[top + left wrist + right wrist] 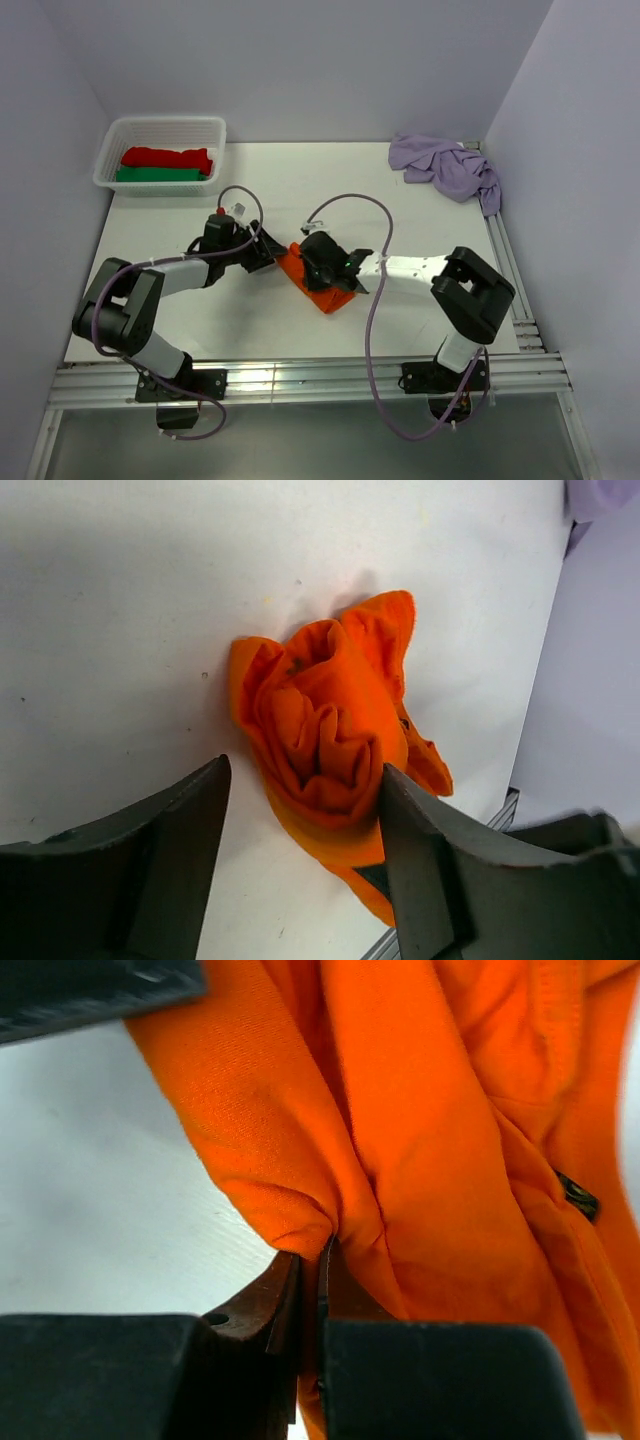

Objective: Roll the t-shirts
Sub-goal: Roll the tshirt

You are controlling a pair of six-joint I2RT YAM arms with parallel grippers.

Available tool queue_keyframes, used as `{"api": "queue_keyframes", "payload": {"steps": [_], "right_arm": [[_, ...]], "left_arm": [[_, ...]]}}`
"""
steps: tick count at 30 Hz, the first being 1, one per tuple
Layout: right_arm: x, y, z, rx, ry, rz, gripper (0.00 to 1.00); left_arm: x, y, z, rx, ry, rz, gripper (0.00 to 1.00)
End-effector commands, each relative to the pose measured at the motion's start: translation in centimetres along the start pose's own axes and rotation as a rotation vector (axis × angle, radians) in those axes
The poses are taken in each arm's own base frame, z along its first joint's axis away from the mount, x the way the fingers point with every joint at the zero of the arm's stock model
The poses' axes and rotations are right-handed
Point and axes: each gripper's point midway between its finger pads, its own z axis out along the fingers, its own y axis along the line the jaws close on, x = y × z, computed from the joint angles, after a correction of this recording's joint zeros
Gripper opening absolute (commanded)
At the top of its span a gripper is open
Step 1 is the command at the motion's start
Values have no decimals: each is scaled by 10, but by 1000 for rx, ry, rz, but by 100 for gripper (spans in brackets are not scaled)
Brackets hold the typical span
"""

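Jaws on right gripper (pixel 315 1263) pinched shut on a fold of the orange t-shirt (pixel 320 710). Left gripper (pixel 302 780) spread open, holding nothing; the shirt sits bunched just ahead between its fingers. I judge the orange roll nearly done. Next: release without unravelling. Lilac t-shirt (pixel 445 165) well beyond both, crumpled.

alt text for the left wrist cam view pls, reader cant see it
A bunched, loosely rolled orange t-shirt lies on a white table, seen from above between the two open dark fingers of the left gripper. A sliver of the lilac t-shirt shows in the top right corner.
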Motion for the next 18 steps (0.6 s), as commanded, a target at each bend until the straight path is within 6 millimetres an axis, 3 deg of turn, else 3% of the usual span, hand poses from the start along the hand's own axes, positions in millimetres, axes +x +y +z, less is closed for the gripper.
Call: {"api": "queue_keyframes", "payload": {"steps": [1, 3, 4, 6, 7, 8, 11, 12, 13, 15, 18], "right_arm": [[15, 18, 0, -233, 83, 108, 0], [20, 22, -3, -333, 106, 161, 0], [7, 22, -4, -394, 67, 194, 0], [15, 22, -10, -495, 113, 263, 0], [9, 21, -9, -528, 96, 285, 0], [9, 10, -3, -527, 113, 342, 0], [14, 8, -2, -648, 171, 427, 0], [9, -2, -1, -666, 162, 469, 0], [2, 1, -7, -739, 147, 471, 0], [5, -12, 1, -755, 188, 559, 0], [10, -16, 9, -811, 272, 614, 0]], "left_arm": [[-17, -23, -13, 94, -68, 54, 67], [-21, -30, -19, 130, -86, 70, 72], [-21, -29, -20, 136, -87, 74, 73], [-21, -31, -23, 155, -93, 84, 73], [-21, -32, -24, 165, -99, 89, 73], [-20, -33, -25, 172, -101, 90, 73], [-16, -31, -26, 190, -101, 93, 73], [-14, -28, -25, 188, -97, 89, 72], [-12, -26, -25, 193, -98, 94, 72], [-7, -20, -23, 186, -88, 87, 72], [-4, -18, -21, 204, -92, 89, 72]]}}
